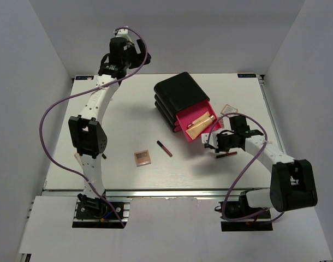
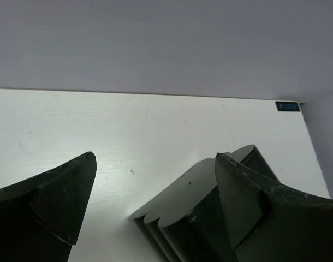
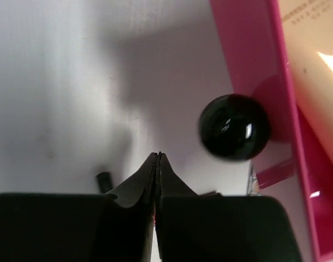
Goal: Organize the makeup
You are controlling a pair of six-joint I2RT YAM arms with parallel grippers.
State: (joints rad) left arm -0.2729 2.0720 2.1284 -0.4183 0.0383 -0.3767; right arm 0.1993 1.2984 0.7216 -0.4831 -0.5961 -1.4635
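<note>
Three thin sticks and three small palettes lie outside the organizer. The centre stick [image 1: 164, 148] and front palette [image 1: 143, 158] sit mid-table, the far palette [image 1: 230, 108] lies beside the open pink drawer [image 1: 183, 117], and the second stick [image 1: 227, 155] is directly under the right gripper [image 3: 157, 159]. A tan tube [image 1: 202, 121] lies in that drawer, which juts from the black box [image 1: 179, 91]. We see the right gripper clenched tip to tip, just off the drawer's black knob [image 3: 233, 126]; it is not pinching the second stick. The left gripper [image 2: 154, 158] hangs spread wide and empty above the far side of the table [image 1: 117, 120]. We judge the danger to be a slender stick slipping or rolling from a fine pinch, or the wrist nudging the drawer shut.
</note>
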